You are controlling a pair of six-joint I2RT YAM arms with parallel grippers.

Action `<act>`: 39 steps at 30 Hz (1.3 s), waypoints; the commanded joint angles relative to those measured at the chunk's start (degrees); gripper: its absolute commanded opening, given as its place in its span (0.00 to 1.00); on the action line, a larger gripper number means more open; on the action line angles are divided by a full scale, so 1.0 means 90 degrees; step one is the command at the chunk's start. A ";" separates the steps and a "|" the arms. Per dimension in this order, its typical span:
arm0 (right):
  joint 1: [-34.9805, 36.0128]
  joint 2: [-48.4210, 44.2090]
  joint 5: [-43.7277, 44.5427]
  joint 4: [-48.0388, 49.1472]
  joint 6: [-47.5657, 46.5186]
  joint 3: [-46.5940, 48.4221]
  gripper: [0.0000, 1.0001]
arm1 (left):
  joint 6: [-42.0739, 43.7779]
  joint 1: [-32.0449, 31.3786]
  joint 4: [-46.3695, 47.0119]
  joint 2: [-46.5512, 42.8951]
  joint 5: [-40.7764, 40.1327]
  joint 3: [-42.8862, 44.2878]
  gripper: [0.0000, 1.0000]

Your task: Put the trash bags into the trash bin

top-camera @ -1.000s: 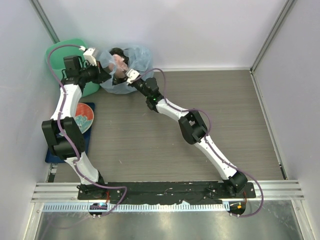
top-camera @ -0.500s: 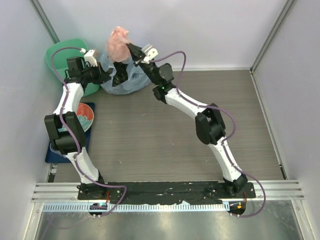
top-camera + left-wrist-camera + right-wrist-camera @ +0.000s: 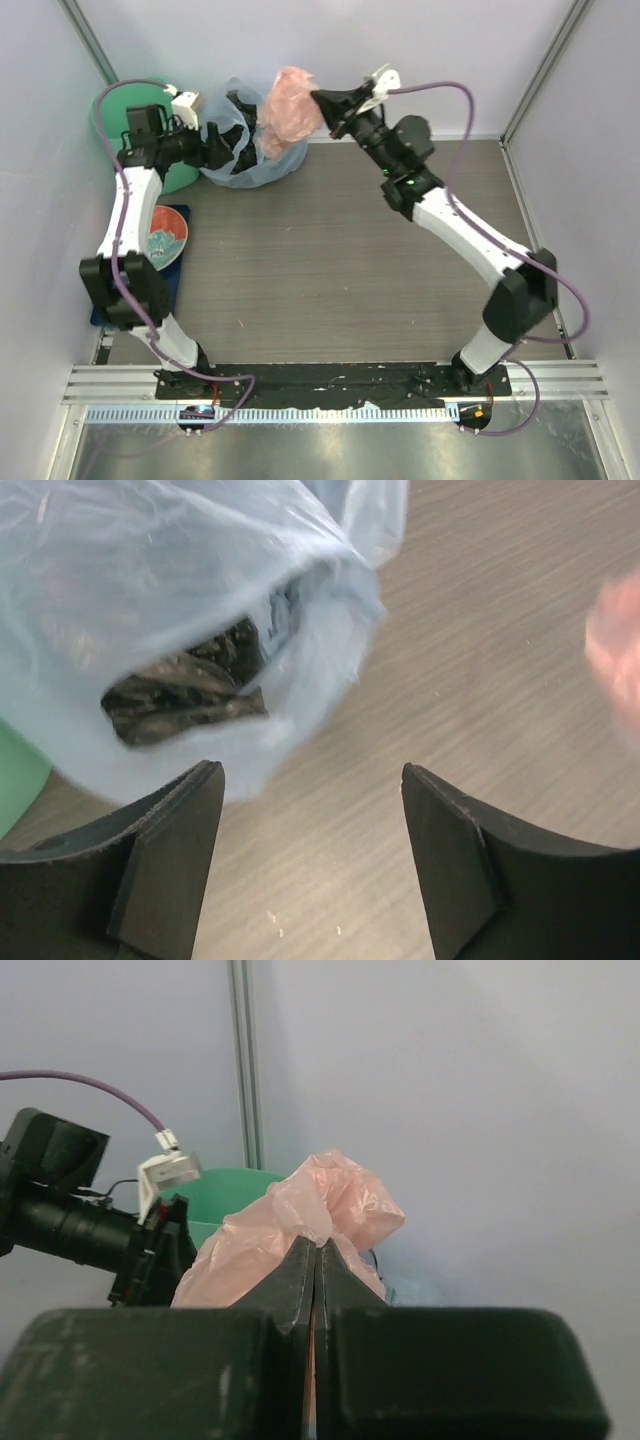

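Right wrist: right end effector (image 3: 316, 1257) pinching pink bag (image 3: 335, 1205); left end effector (image 3: 310, 785) spread.

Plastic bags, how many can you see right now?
2. The pale-pink bag hangs pinched in the right gripper; the pale-blue bag sits beside the green bin. Dark material inside it might be more bags.
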 commanded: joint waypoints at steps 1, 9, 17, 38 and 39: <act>-0.0465 -0.1230 -0.0482 -0.1605 0.1306 -0.0351 0.01 | 0.0597 0.0134 -0.0382 -0.1668 0.0309 -0.0594 0.78; -0.1618 -0.2579 -0.1976 -0.3122 0.3426 -0.1239 0.01 | 0.1593 -0.0177 -0.0851 -0.4343 0.1529 -0.2885 1.00; -0.1599 -0.3713 -0.2895 -0.2576 0.4968 -0.2928 0.01 | 0.0424 -0.3116 0.0359 -0.5518 -0.0167 -0.4345 1.00; -0.0905 -0.3469 -0.2935 -0.2835 0.5383 -0.2375 0.01 | -0.1414 -0.4495 0.4237 -0.4052 -0.1781 -0.5693 0.49; -0.0944 -0.3508 -0.2683 -0.3099 0.5284 -0.2325 0.01 | -0.1405 -0.4456 0.4170 -0.4149 -0.1617 -0.5713 0.36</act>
